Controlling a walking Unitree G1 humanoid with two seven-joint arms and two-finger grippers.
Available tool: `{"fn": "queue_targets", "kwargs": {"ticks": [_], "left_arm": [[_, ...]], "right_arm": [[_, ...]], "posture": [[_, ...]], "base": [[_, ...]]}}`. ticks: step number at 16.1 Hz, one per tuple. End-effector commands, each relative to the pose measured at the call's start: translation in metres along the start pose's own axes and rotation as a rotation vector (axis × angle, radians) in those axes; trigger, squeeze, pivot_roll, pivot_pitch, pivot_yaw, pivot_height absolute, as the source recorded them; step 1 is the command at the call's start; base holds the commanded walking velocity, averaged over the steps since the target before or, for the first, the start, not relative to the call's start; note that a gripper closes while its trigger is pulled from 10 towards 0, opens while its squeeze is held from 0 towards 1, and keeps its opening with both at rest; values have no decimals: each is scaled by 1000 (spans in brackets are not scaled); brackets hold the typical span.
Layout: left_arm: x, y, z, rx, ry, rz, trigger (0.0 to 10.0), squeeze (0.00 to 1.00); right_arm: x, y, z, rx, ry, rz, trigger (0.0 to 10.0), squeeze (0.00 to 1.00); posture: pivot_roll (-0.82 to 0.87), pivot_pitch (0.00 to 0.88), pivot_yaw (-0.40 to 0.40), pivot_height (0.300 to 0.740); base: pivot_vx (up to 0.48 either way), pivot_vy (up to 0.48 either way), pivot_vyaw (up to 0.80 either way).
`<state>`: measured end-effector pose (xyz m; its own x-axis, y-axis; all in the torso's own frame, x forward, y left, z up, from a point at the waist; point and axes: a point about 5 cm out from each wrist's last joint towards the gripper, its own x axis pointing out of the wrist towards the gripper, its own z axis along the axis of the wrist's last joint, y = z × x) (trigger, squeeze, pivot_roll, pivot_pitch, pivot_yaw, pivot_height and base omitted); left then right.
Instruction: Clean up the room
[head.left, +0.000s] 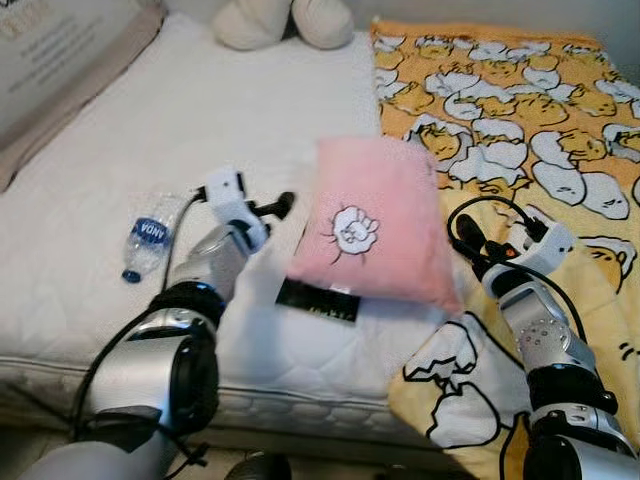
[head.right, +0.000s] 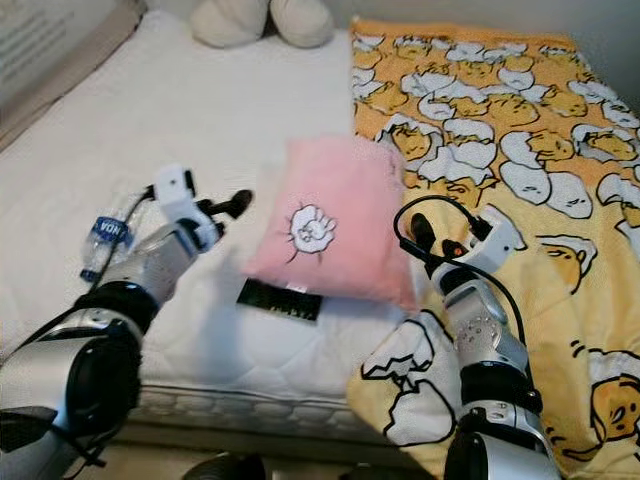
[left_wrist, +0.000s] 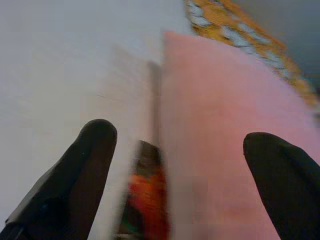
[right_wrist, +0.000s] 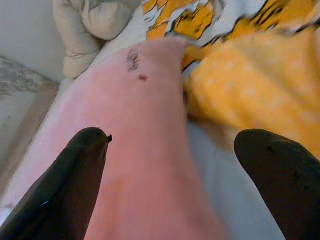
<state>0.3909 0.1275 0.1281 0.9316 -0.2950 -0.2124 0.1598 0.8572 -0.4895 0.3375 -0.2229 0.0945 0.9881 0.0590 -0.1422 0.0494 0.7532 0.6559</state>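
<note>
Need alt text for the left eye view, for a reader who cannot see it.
A pink pillow lies on a white mattress between the left gripper and right gripper, partly covering a black packet. A water bottle lies left; a yellow cartoon blanket right.

A bed with a white quilted mattress (head.left: 150, 150) occupies most of the frame, its front edge running along the bottom. A yellow blanket (head.left: 520, 110) printed with white cartoon figures covers the right half and hangs over the front edge at lower right. A large grey-tan pillow sits at upper left. Pale wall (head.left: 500, 15) lies along the top right. Lighting is even and soft.
</note>
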Motion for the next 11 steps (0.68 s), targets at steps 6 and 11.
{"fn": "queue_targets", "kwargs": {"ticks": [6,11], "left_arm": [[10,-42,-17,-41,42,-168,10000,0],[10,-56,-52,98,146,-143,10000,0]], "right_arm": [[12,13,-6,40,51,71,10000,0],[15,9,-16,127,103,58,10000,0]], "posture": [[-166,169,-19,740],[-186,164,-36,740]], "base": [[0,0,0],[0,0,0]]}}
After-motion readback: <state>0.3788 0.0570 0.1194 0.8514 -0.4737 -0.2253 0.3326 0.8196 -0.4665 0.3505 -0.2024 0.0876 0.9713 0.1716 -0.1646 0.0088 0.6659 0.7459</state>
